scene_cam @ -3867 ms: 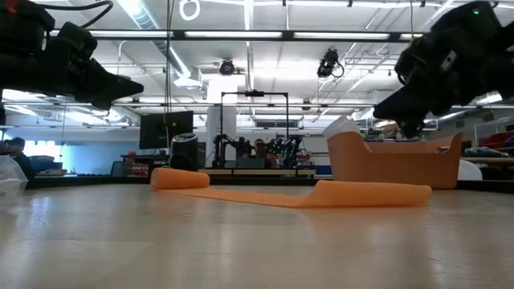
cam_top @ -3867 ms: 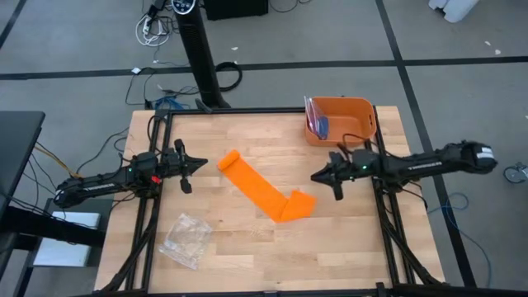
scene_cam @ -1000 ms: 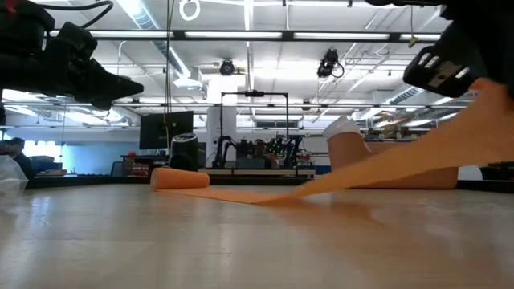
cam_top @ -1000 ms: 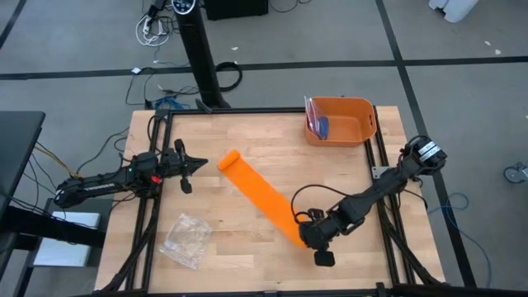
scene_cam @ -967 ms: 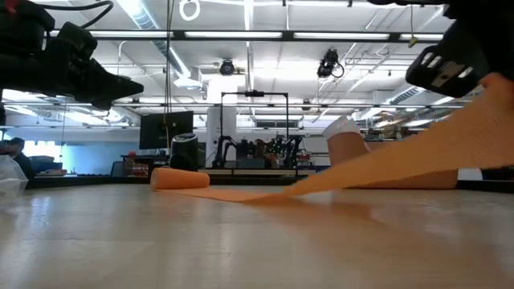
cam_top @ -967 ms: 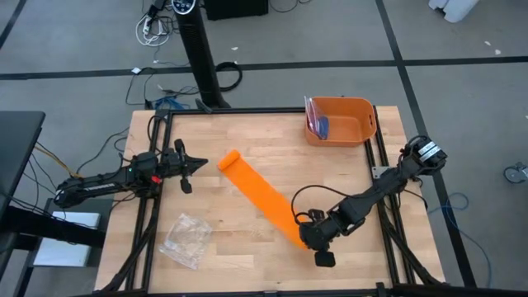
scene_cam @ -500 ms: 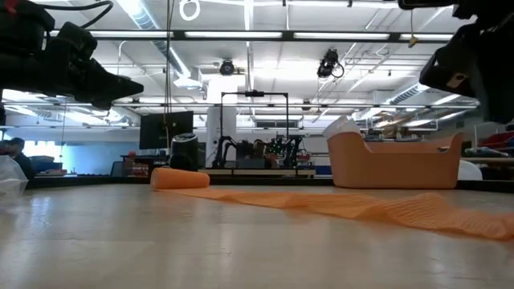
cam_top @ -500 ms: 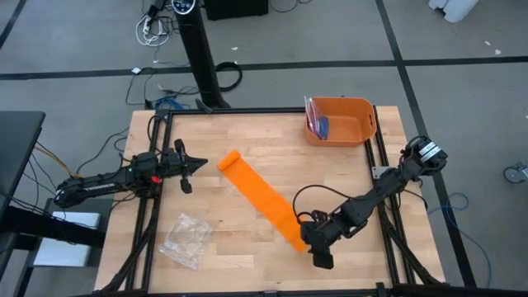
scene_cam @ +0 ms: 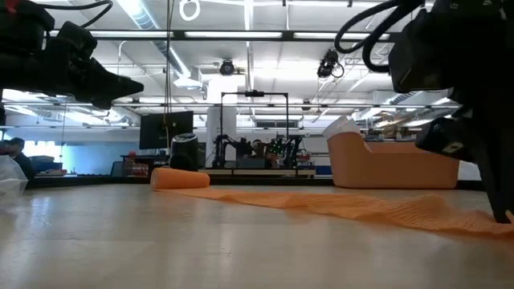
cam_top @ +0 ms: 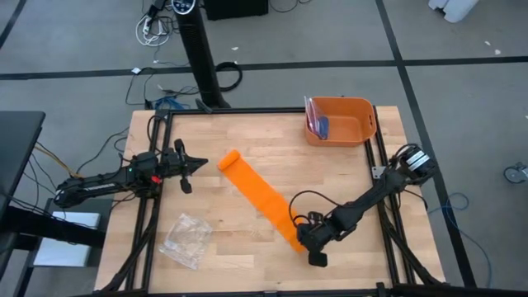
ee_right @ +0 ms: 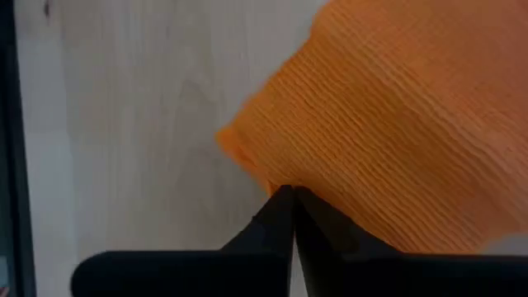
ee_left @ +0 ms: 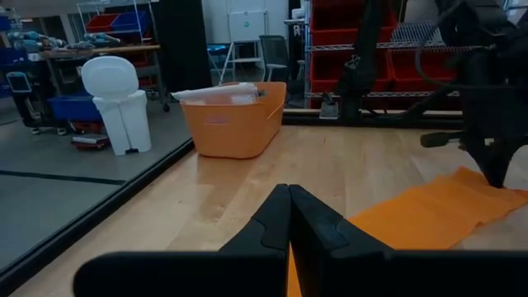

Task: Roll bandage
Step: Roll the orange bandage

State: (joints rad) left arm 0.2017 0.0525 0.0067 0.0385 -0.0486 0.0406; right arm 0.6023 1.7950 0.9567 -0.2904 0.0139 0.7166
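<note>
Wooden table (cam_top: 247, 132) in a black frame on a grey floor; workshop with racks and ceiling lights behind in the low view. Bandage (cam_top: 262, 200) lies flat as a long orange strip running diagonally across the middle of the table; its far-left end is a small roll (scene_cam: 180, 178), its near-right end sits under the right arm. Right gripper (cam_top: 302, 242) is down at that near end, pointing at the table; fingers together, tips (ee_right: 285, 198) pressed at the strip's edge by its corner; whether cloth is pinched between them can't be told. Left gripper (cam_top: 198, 164) hangs above the table's left side, well apart from the strip, fingers (ee_left: 289, 216) closed together on nothing. Orange bin (cam_top: 341, 120) at the far right corner with something blue and red inside; clear bag (cam_top: 185, 240) near the front left edge. A person sits at the far left of the low view (scene_cam: 13, 152).
</note>
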